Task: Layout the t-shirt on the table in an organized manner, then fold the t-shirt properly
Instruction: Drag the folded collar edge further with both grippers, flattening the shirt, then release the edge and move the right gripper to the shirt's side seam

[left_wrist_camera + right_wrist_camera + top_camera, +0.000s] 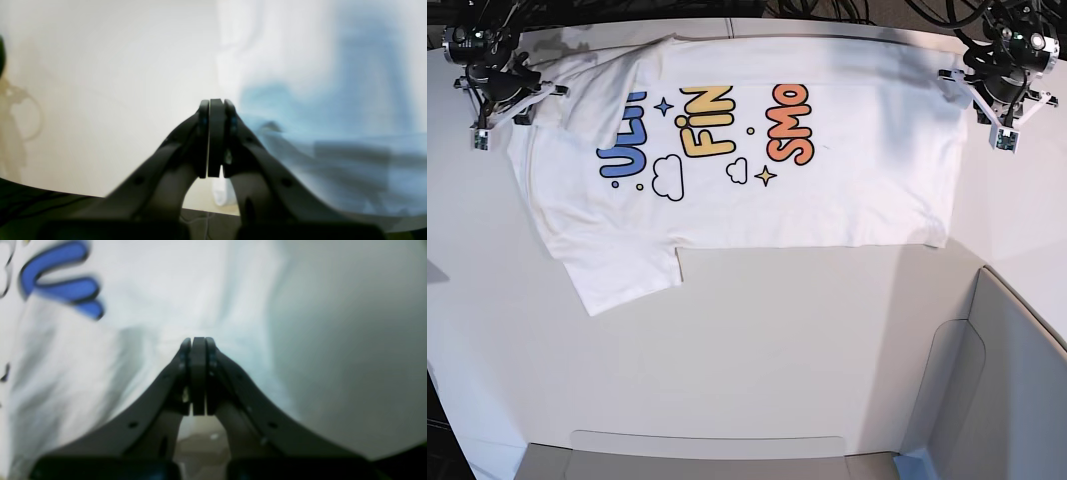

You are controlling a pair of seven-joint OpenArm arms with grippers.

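Left wrist view: the left gripper (215,110) has its jaws pressed together, the white t-shirt (300,83) just beside its tip on the table (100,83); right wrist view: the right gripper (198,346), jaws together, sits over shirt cloth; base view: the shirt lies spread across the far table, print up.
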